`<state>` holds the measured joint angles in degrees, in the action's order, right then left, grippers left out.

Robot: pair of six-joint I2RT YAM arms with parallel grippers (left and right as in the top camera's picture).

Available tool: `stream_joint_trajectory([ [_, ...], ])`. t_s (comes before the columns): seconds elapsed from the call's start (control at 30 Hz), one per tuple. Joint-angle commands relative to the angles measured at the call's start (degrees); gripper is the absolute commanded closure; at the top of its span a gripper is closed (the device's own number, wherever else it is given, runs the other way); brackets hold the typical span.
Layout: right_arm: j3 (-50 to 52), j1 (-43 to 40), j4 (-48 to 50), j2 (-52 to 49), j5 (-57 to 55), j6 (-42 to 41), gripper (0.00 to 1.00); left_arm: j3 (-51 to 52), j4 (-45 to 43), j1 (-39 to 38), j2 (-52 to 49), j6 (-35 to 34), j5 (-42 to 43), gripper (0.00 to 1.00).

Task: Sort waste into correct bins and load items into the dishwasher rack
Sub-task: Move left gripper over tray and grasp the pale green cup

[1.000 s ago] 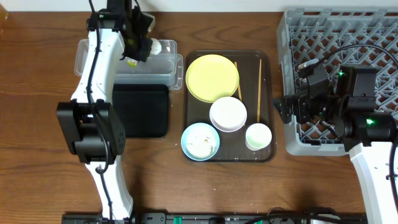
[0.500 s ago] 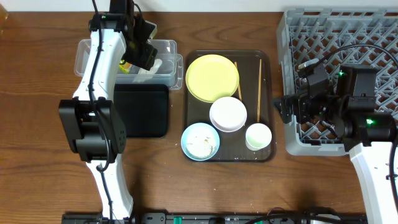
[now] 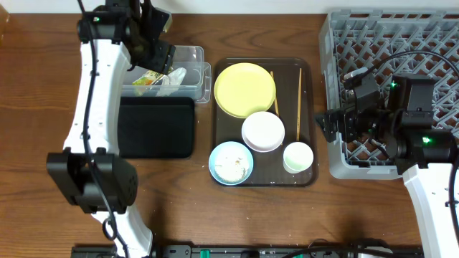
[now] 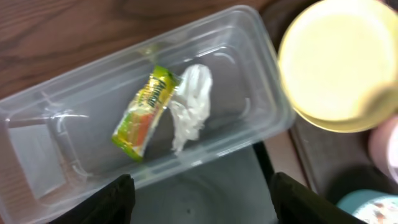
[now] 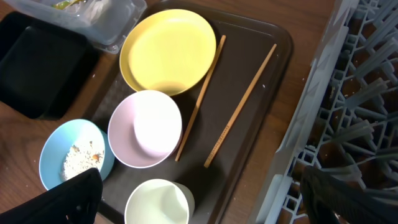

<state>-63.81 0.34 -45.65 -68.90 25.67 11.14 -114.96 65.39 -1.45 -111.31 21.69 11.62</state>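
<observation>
My left gripper (image 3: 156,51) hangs open and empty above the clear tub (image 3: 188,51). In the tub lie the green-yellow wrapper (image 4: 144,113) and the crumpled white paper (image 4: 189,106). On the brown tray sit the yellow plate (image 3: 244,89), the white bowl (image 3: 263,131), the light blue bowl (image 3: 231,163) with rice scraps, the pale cup (image 3: 297,157) and two chopsticks (image 3: 300,104). My right gripper (image 5: 202,190) stands wide open at the left wall of the grey rack (image 3: 387,43).
The shallow black tray (image 3: 158,127) lies just in front of the clear tub. The brown serving tray (image 3: 310,72) sits between the bins and the rack. Bare wooden table (image 3: 43,86) stretches to the left.
My left gripper opened and let go of the crumpled white paper, which now lies in the clear tub. The left arm rose. The right arm has not moved.
</observation>
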Motion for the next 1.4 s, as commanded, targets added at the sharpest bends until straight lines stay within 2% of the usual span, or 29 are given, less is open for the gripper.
stream_joint_trajectory([
  [0.0,-0.9,0.44,-0.04,-0.13,-0.13,0.07,0.01,-0.57,1.44,-0.02,1.97,0.24,2.97,0.28],
  [0.27,-0.9,0.46,0.63,-0.13,-0.11,0.04,0.01,-0.57,9.22,-0.02,10.93,-7.3,2.97,0.28],
  [0.43,-0.9,0.44,0.85,-0.13,-0.11,0.04,0.01,-0.55,18.53,-0.02,12.11,-7.52,3.87,0.29],
  [0.53,-0.9,0.44,0.87,-0.13,-0.11,0.04,0.01,0.09,21.97,-0.02,12.09,-7.52,7.5,0.29],
  [0.77,-0.9,0.44,0.87,-0.13,-0.11,0.02,0.01,0.55,23.04,-1.14,12.09,-11.87,10.27,0.34],
  [1.0,-0.9,0.44,0.87,-0.13,-0.15,-1.53,0.01,4.17,19.04,-7.65,12.09,-17.03,10.21,0.34],
  [1.27,-0.9,0.44,0.9,-0.13,-0.59,-3.93,0.01,15.98,4.83,-16.57,12.09,-27.17,10.27,0.41],
  [1.37,-0.9,0.44,0.9,-0.13,-4.0,-7.91,0.01,21.07,-1.81,-20.94,12.07,-30.69,10.25,0.42],
])
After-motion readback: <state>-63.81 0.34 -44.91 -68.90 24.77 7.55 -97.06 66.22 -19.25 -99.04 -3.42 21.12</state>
